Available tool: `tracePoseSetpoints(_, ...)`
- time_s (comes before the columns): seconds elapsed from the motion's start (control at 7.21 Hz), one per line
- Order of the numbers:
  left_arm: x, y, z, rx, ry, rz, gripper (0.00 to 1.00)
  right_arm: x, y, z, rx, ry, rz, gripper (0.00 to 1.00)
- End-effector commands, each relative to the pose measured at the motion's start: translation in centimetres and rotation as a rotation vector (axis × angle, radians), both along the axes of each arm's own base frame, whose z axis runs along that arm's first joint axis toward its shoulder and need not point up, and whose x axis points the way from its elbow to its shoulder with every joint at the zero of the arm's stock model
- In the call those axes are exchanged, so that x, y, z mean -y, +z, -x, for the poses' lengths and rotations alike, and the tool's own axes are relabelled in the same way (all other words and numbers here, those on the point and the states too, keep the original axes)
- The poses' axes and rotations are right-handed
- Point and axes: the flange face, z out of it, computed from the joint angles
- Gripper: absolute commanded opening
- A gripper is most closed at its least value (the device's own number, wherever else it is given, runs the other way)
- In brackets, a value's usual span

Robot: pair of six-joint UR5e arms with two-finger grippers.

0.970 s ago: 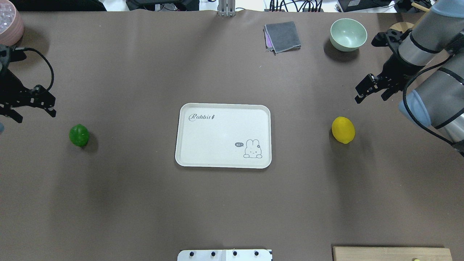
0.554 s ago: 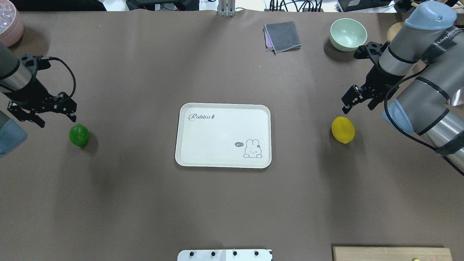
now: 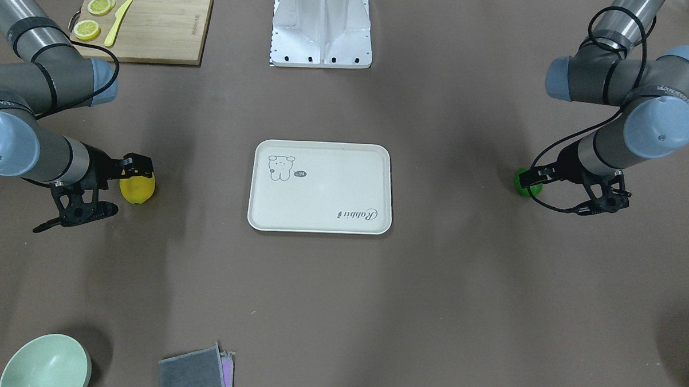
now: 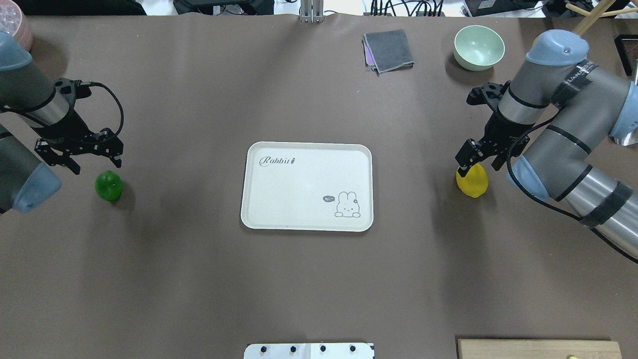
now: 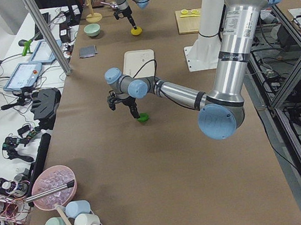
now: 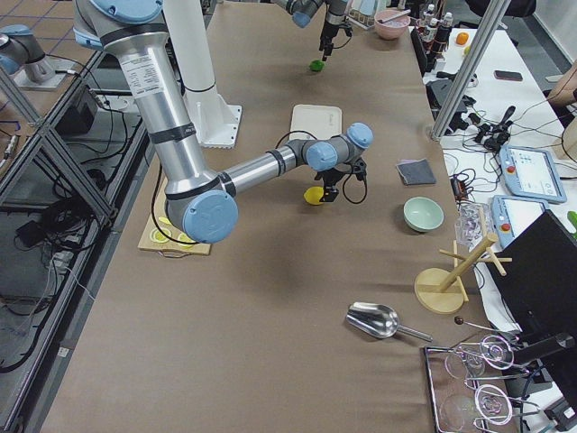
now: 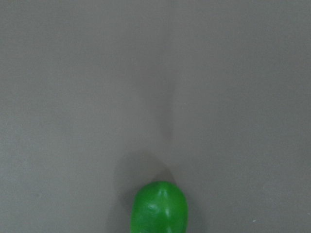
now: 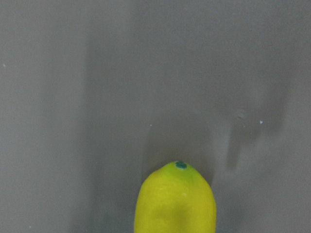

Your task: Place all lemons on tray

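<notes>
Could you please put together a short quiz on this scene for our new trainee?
1. True or false: a fruit already lies on the tray.
2. What lies right by the right pincer? A. a yellow lemon B. a banana C. a cup
3. How many whole lemons lie off the tray?
Key: 1 false; 2 A; 3 one.
</notes>
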Motion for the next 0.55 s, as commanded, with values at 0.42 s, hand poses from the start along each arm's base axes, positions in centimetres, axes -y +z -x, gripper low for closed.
tracePoseSetpoints(0.42,-0.68,1.74,-2.00,0.014,0.018,-0.012,0.93,-0.96,1.66,2.35,-0.022,-0.043,0.020,0.93)
